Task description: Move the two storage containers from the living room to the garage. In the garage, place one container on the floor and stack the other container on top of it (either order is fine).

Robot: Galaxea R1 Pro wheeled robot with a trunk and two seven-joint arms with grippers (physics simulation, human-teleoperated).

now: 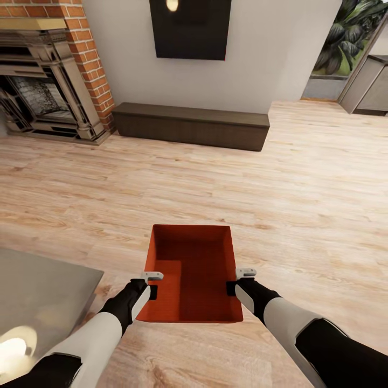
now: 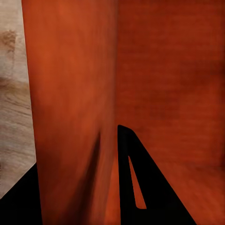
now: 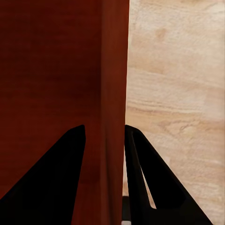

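My left arm (image 1: pixel 102 328), right arm (image 1: pixel 302 326): white shells, black joint sections. Wrists black, small grey caps on top. Fingers (image 3: pixel 51 178) matte black, tapered wedges; one slotted.

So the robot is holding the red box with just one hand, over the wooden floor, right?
Not quite. Both hands hold it: the left gripper pinches the storage container's left wall and the right gripper pinches its right wall, as the head view shows. Each wrist view shows fingers on either side of a wall. It is over the wood-plank floor.
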